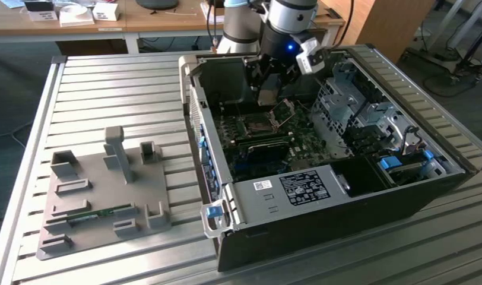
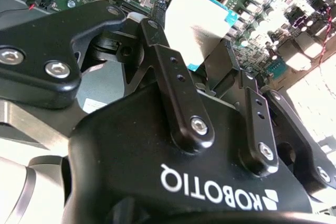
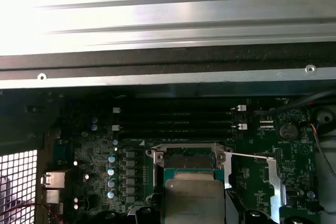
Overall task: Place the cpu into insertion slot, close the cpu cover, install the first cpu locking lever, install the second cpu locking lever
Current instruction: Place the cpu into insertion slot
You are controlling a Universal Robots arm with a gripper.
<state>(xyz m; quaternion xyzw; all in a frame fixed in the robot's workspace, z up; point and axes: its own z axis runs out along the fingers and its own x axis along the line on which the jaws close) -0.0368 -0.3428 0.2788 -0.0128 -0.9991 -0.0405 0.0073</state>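
The black two-fingered gripper (image 1: 268, 98) was clamped on the small, flat, square, silvery-topped cpu (image 3: 193, 200), with one finger on each side of the chip. Just below and ahead of the gripper lay the square, dark, silvery-rimmed insertion slot (image 3: 190, 158), uncovered. Close beside the gripper, the square silvery metal-frame cpu cover (image 1: 285, 113) stood tilted up inside the black computer case (image 1: 344, 208).

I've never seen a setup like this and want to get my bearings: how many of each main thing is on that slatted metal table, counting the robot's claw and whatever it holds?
black computer case: 1
grey holder tray: 1
green memory stick lying in that tray: 1
gripper: 1
cpu held in the gripper: 1
Total: 5
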